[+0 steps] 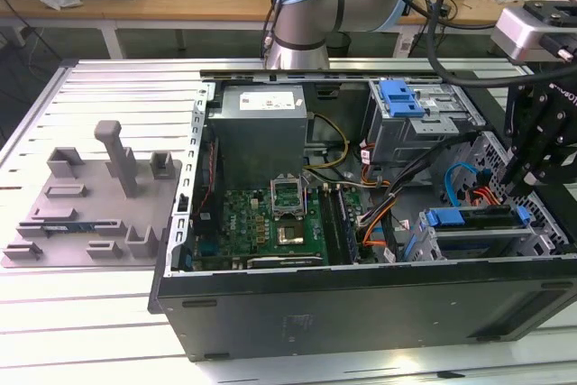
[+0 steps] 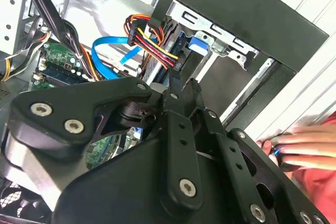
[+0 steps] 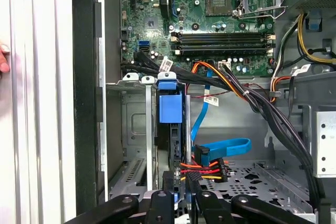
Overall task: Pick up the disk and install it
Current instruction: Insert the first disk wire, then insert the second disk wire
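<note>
The disk (image 1: 478, 220) stands on edge in the drive bay at the exterior view's right end of the open computer case (image 1: 361, 304). Its blue carrier (image 3: 169, 106) shows in both wrist views, with the tab (image 2: 197, 43) against the bay's metal rail. My gripper (image 1: 518, 188) hangs over the bay's right end. In both wrist views the black fingers (image 3: 195, 195) sit closely on either side of the disk's near end, shut on it (image 2: 184, 85). A red, yellow and black cable plug (image 3: 202, 170) lies right beside that end.
A grey drive cage with a blue handle (image 1: 401, 101) and a grey box with a white sticker (image 1: 261, 123) sit at the case's back. The motherboard (image 1: 270, 223) lies between. A grey fixture (image 1: 90, 205) stands on the table's left. A person's hand (image 2: 302, 148) rests outside the case wall.
</note>
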